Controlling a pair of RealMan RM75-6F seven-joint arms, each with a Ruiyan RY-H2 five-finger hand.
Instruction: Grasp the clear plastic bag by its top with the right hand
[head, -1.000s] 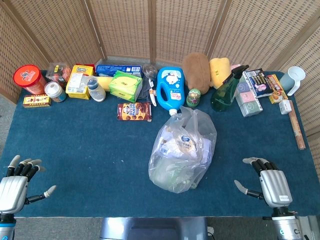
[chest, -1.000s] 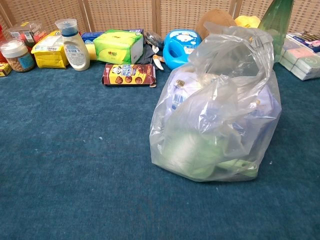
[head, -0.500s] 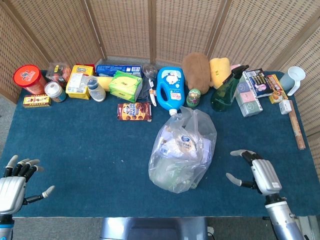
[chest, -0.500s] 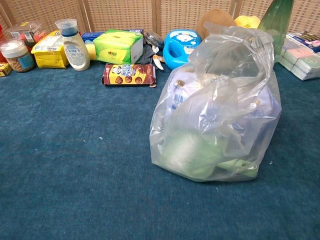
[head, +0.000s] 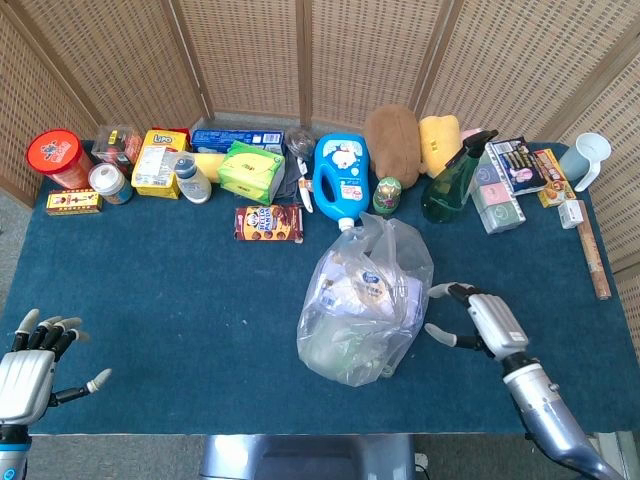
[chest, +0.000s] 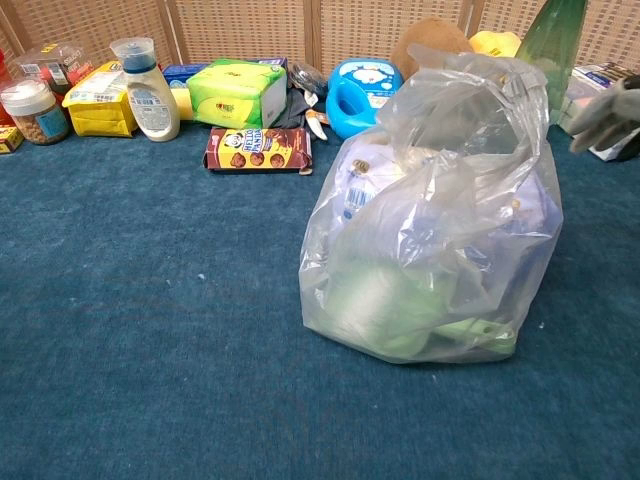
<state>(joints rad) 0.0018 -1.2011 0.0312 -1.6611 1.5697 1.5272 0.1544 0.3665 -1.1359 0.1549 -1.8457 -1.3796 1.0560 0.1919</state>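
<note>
Clear crinkled plastic bag (head: 364, 302), filled, upright at centre of blue felt-covered table (head: 180, 290). Right hand (head: 478, 320): fingers spread, empty, just beside bag. Left hand (head: 35, 362): spread, empty, near table corner.

blue detergent jug (head: 338, 180) lies beside brown plush.
</note>
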